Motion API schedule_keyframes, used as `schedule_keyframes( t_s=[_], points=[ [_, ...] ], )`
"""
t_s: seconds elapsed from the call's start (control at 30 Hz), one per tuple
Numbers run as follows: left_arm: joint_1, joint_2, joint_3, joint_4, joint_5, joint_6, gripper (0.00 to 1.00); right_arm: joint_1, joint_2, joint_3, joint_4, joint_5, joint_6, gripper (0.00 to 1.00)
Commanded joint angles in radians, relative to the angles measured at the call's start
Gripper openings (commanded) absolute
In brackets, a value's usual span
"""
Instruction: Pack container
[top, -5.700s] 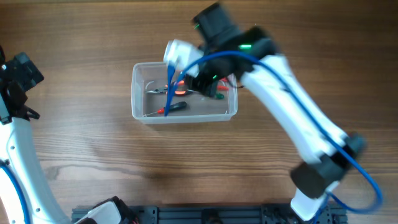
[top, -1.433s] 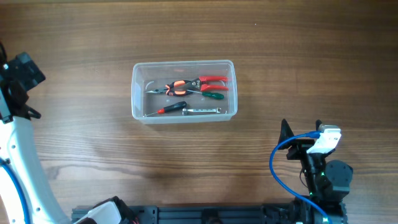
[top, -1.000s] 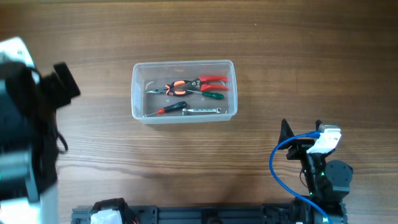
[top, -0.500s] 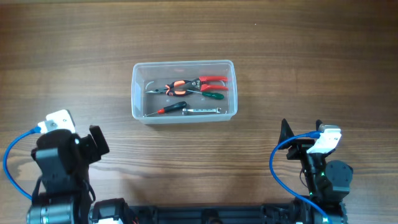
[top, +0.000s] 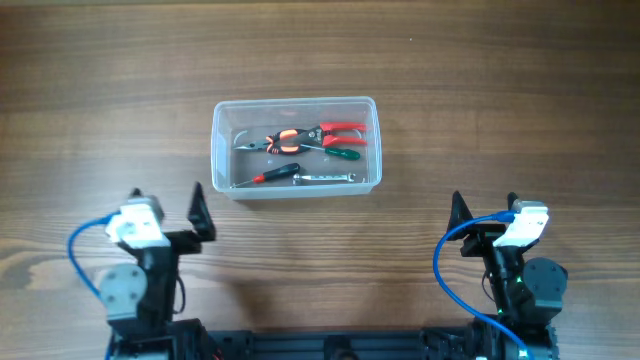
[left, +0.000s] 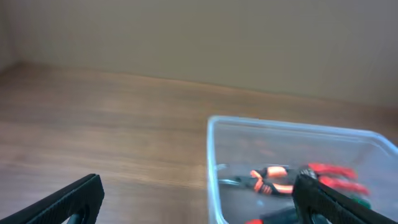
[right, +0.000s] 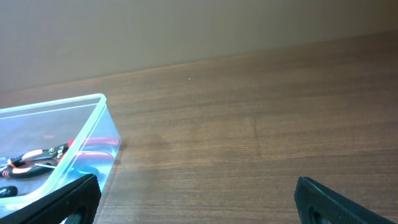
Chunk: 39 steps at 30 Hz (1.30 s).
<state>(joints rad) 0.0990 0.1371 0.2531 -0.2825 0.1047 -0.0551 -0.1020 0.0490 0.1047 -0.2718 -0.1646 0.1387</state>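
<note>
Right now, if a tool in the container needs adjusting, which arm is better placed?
Probably the left. Both grippers are open and empty, but the left gripper sits closer to the container than the right gripper, whose wrist view shows only its corner.

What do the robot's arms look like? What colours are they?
Both arms are white with black joints. The left gripper and the right gripper each have two thin, pointed black fingers. Each arm carries a small white block near the wrist and a blue cable that loops out to the side.
</note>
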Motion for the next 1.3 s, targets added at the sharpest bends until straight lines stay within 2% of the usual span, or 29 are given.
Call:
schedule_keyframes(
  t_s=[0.0,0.23,1.27],
  points=[
    [-0.025,-0.106,-0.082,0.021,0.071,-0.006,1.00,-0.005,-0.014,0.000,0.005,-0.016,0.021,1.00],
    [-0.025,-0.134,-0.165,-0.001,0.071,-0.006,1.00,-0.005,-0.014,0.000,0.005,-0.016,0.021,1.00],
    [-0.026,-0.134,-0.167,0.006,0.066,-0.005,1.00,-0.005,-0.014,0.000,0.006,-0.016,0.021,1.00]
  ],
)
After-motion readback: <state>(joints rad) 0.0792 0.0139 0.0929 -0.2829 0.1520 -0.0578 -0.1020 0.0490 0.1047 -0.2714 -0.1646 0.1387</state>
